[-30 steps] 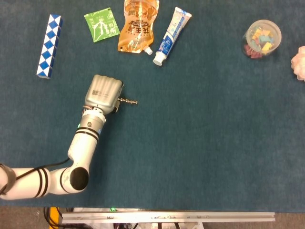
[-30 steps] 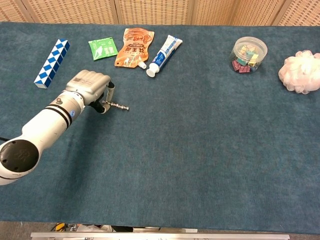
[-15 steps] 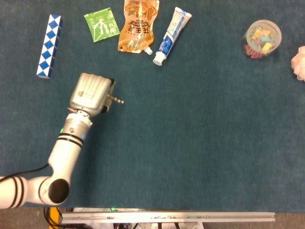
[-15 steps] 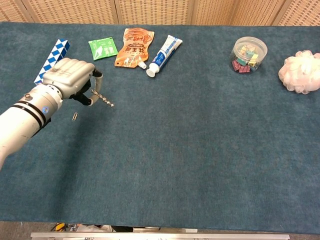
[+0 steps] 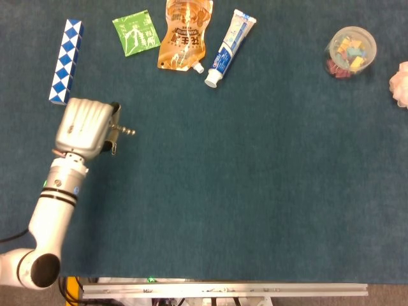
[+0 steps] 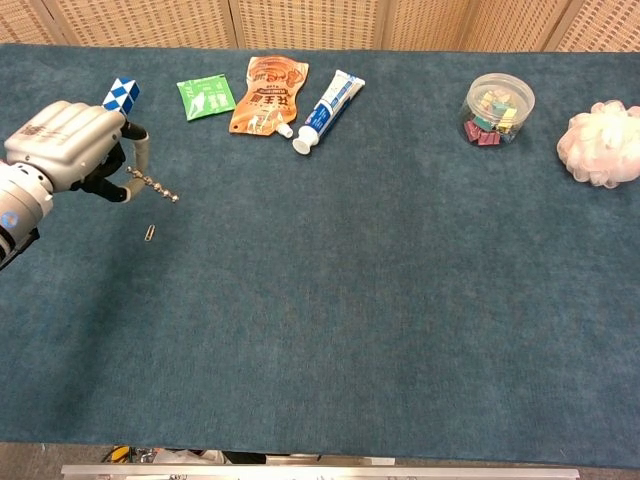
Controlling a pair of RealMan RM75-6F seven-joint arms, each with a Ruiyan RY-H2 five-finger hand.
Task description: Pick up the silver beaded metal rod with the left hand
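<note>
My left hand sits at the left of the table in the head view, fingers curled around the silver beaded metal rod. The rod's free end sticks out to the right of the fist. In the chest view the same hand is raised near the left edge, and the rod slants down to the right, clear of the blue cloth. My right hand shows in neither view.
A blue-and-white snake puzzle lies just beyond the hand. A green packet, an orange pouch and a toothpaste tube line the far edge. A clear tub and a pink puff sit far right. A small clip lies under the rod.
The left hand has lifted and pulled back to the left, carrying the rod off the cloth. A small clip now shows where the hand had been.
</note>
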